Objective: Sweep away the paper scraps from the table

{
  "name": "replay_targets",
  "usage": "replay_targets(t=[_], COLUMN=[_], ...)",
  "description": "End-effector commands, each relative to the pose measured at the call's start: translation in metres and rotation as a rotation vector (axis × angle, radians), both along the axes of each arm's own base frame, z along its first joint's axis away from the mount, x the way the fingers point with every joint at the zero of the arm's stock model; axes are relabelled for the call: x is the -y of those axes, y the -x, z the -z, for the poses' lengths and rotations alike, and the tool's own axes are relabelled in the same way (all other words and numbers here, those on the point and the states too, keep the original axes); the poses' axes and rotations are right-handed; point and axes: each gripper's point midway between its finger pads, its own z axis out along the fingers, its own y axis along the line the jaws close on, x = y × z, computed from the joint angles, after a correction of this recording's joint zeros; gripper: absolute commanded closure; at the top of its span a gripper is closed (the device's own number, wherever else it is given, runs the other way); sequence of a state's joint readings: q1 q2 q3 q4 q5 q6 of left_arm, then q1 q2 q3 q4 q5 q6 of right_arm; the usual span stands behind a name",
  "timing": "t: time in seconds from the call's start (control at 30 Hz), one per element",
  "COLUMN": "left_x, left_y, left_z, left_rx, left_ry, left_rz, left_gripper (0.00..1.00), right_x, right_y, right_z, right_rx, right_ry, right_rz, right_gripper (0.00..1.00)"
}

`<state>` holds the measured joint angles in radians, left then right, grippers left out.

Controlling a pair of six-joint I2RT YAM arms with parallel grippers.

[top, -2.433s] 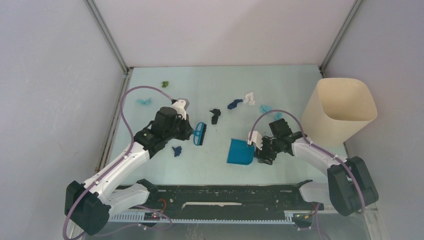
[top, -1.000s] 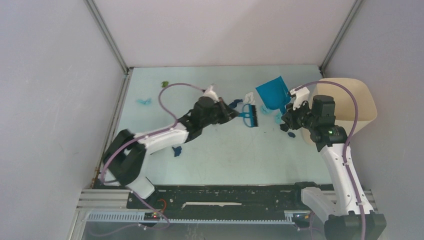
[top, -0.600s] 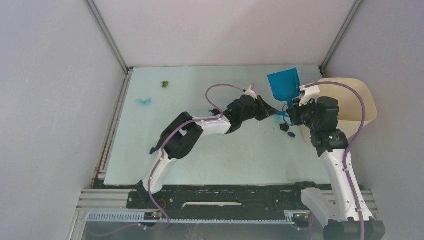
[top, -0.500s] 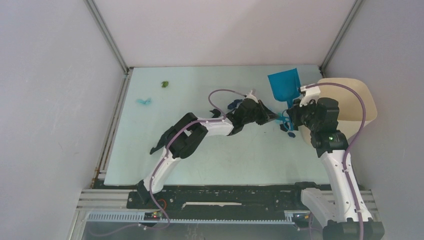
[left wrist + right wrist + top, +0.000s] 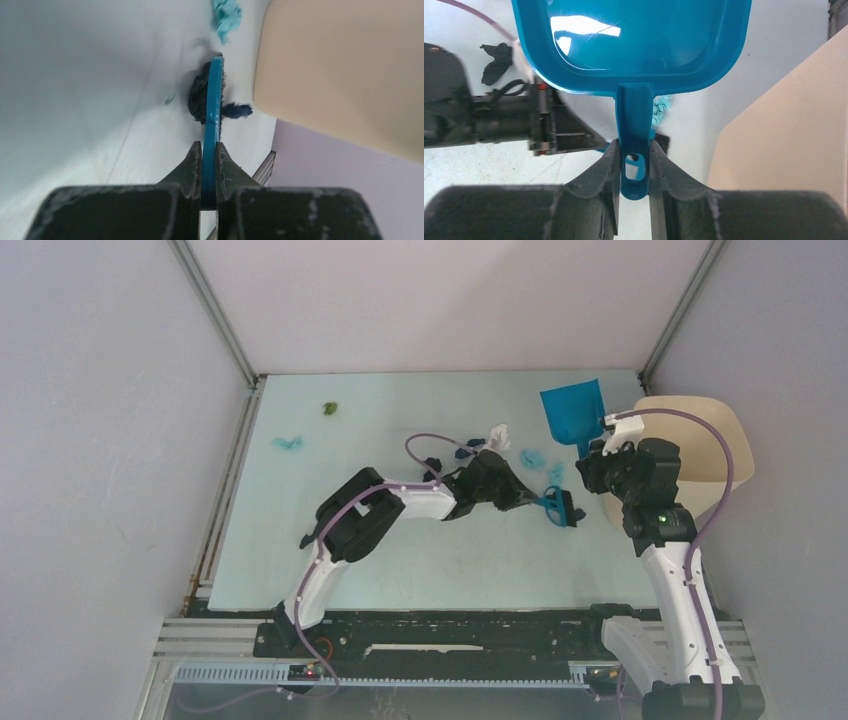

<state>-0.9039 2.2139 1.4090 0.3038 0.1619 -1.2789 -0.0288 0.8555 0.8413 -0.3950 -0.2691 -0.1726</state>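
No text, label, brand, number or sign is readable in any view.

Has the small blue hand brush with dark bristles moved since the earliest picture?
Yes. The blue hand brush, held in the left gripper, went rightward across the pale green table and is now close to the tall cream bin.

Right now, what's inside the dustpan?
Only bare blue plastic and glare show inside the dustpan, held in the right end effector. Its front lip runs out of the wrist view; from above it also looks empty.
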Motion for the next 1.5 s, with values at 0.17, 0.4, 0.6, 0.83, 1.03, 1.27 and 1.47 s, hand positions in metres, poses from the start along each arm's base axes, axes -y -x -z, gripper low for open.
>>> replay_targets(t=[0.17, 0.4, 0.6, 0.83, 1.03, 1.27, 1.47], left_x=[-0.139, -0.160, -0.084, -0.010, 0.013, -0.008, -0.066], left_y=[0.056, 0.051, -0.001, -0.070, -0.107, -0.099, -0.057], left_z=[-0.045, -0.105, -0.134, -0.151, -0.110, -0.065, -0.051], left_rx=[0.165, 0.389, 0.415, 0.318, 0.095, 0.026, 0.012], left_ry=[-0.196, -0.205, -0.101, 0.081, 0.143, 0.035, -0.035], left_rz=[0.018, -0.001, 0.026, -0.107, -0.227, -0.227, -0.241], left_gripper=[1.00, 1.00, 1.00, 1.00, 1.00, 1.00, 1.00], right_x=[-0.006, -0.004, 0.009, 0.017, 0.019, 0.015, 0.012], right_y=[-0.003, -0.006, -0.006, -0.006, -0.008, -0.007, -0.007], right_z=[-0.005, -0.003, -0.009, -0.010, -0.007, -0.006, -0.003], right_rx=[0.042, 0.039, 0.071, 0.088, 0.084, 0.083, 0.073], right_ry=[-0.008, -0.005, 0.028, 0.045, 0.050, 0.051, 0.044], right_rz=[-0.039, -0.034, 0.034, 0.070, 0.075, 0.052, 0.035], right_gripper=[1.00, 1.00, 1.00, 1.00, 1.00, 1.00, 1.00])
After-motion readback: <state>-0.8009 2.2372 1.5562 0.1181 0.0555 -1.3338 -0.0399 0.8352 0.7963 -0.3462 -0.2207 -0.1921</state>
